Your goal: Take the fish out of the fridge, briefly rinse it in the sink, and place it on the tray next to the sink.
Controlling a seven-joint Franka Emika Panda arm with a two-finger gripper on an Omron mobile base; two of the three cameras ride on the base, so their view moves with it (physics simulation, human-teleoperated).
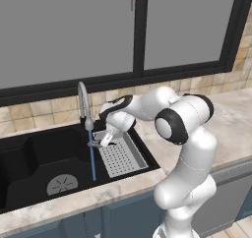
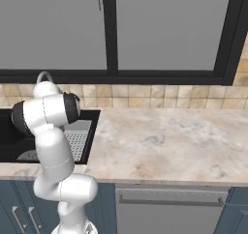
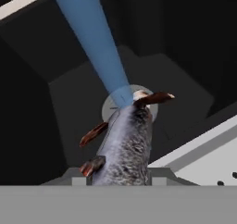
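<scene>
Over the sink [image 1: 29, 153], under the blue water stream [image 3: 99, 52] from the faucet [image 1: 83, 102], the fingers [image 1: 98, 142] are closed on the fish [image 3: 127, 146], whose long axis runs away from them toward 12 o'clock, tail [image 3: 155, 98] above the drain [image 3: 132, 102].

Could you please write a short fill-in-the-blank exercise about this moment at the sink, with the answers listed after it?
1. The gripper holds the fish over the black ______.
2. A blue stream of water falls from the chrome ______.
3. In the hand view, the stream lands on the ______.
4. The grey perforated strainer basket lies to the ______ of the stream in the left base view.

Missing words: sink; faucet; fish; right
</scene>
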